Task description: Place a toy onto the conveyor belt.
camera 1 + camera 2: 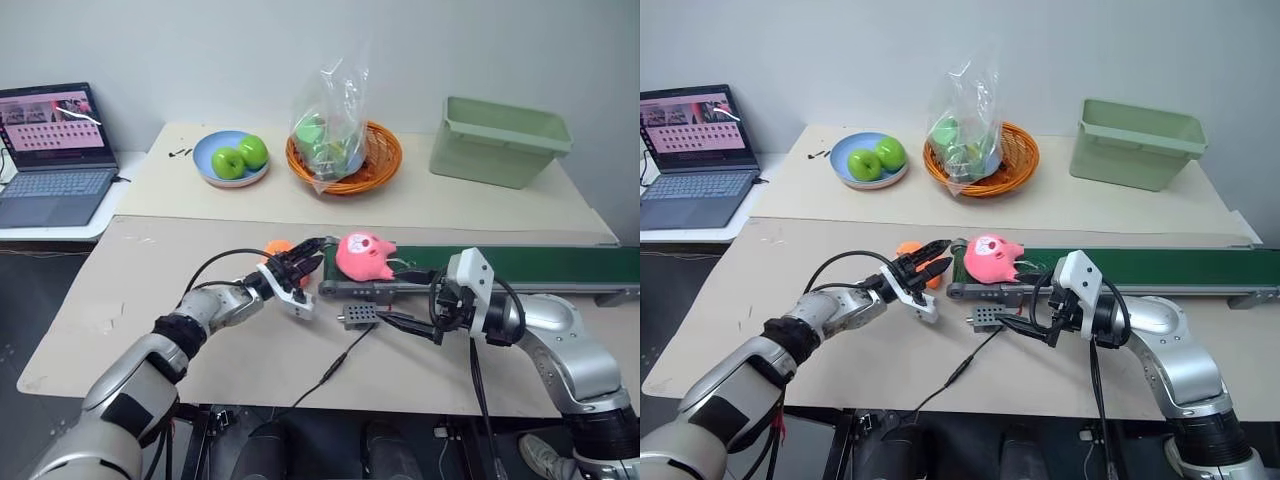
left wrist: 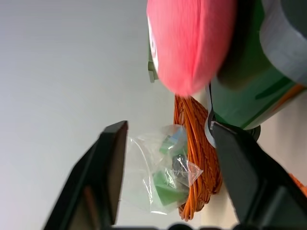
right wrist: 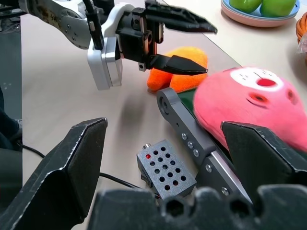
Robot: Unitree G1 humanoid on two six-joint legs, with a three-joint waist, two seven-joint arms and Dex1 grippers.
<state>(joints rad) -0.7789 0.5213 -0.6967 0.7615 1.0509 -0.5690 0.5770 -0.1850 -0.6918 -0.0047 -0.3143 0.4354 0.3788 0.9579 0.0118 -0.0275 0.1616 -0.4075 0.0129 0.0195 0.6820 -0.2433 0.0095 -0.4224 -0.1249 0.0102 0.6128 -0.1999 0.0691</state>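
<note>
toy (image 1: pixel 362 256) sits on the conveyor belt (image 1: pixel 540 266) end, so you need no grip | left gripper (image 1: pixel 305 258) jaws apart just beside it | right gripper (image 1: pixel 410 325) open, empty, near the control box (image 1: pixel 358 316)

the two head views look forward and down from above the worktop (image 1: pixel 420 215), side by side, and share nearly the whole scene: the laptop (image 1: pixel 52 150) at far left, the plate (image 1: pixel 222 172), the basket (image 1: pixel 375 160), the green tub (image 1: pixel 498 140) and the belt (image 1: pixel 520 265) with the pink toy (image 1: pixel 362 256) at its end. the left wrist view sits low and very near, facing along the left claw (image 2: pixel 165 167) up past the toy (image 2: pixel 189 43) toward the basket (image 2: pixel 194 139) and the wall. the right wrist view looks level across the worktop (image 3: pixel 53 91) along the right claw (image 3: pixel 163 158), close to the toy (image 3: pixel 244 103), the control box (image 3: pixel 165 167) and the left claw (image 3: pixel 187 45).
</note>
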